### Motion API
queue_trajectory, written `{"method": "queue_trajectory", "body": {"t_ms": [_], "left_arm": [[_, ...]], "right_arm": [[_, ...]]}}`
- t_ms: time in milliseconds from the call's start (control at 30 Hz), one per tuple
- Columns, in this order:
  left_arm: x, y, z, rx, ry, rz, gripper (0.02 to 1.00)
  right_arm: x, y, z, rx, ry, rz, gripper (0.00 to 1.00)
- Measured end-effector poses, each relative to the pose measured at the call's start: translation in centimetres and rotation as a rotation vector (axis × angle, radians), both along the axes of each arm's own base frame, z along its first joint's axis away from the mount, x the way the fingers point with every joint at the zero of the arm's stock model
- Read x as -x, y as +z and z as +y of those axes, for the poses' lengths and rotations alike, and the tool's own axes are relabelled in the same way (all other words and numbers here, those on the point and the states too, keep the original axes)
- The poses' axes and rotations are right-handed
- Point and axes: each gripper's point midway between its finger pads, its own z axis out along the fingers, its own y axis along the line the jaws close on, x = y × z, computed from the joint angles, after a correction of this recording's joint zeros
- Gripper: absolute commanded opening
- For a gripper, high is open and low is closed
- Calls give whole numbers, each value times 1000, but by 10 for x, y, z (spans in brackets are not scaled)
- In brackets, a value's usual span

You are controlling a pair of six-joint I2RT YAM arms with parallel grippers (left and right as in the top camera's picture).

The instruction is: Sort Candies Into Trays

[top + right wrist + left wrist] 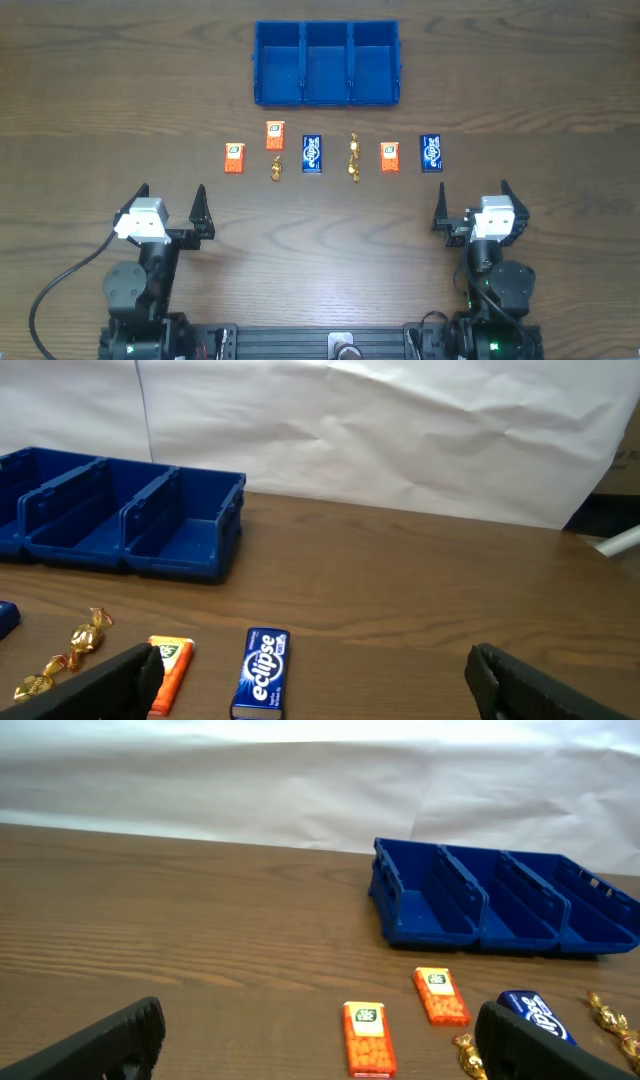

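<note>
A blue tray [327, 62] with three compartments stands at the back middle of the table, all three bare. In front of it lies a row of candies: three orange boxes [234, 157] [274, 134] [389, 156], two dark blue packs [313, 153] [431, 152] and gold-wrapped sweets [276, 167] [353, 157]. My left gripper [172, 208] rests open near the front left, well short of the row. My right gripper [472, 205] rests open at the front right. The left wrist view has the tray [500, 905] and two orange boxes [366, 1037] [441, 995]. The right wrist view has a blue pack [262, 668].
Brown wooden tabletop [100, 120] with free room on both sides of the tray and between the candies and the arms. A white backdrop [380, 430] stands behind the table. A black cable [60, 290] curves by the left arm's base.
</note>
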Motion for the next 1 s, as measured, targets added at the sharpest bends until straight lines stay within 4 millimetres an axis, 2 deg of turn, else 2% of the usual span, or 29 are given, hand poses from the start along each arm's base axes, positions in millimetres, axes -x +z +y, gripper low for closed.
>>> {"method": "queue_trajectory", "body": {"t_ms": [267, 1000], "left_arm": [[-1, -5, 6, -127, 19, 12, 998], [-1, -5, 6, -133, 19, 12, 998]], "right_arm": [[0, 0, 0, 0, 0, 0, 998], [0, 0, 0, 0, 0, 0, 998]]}}
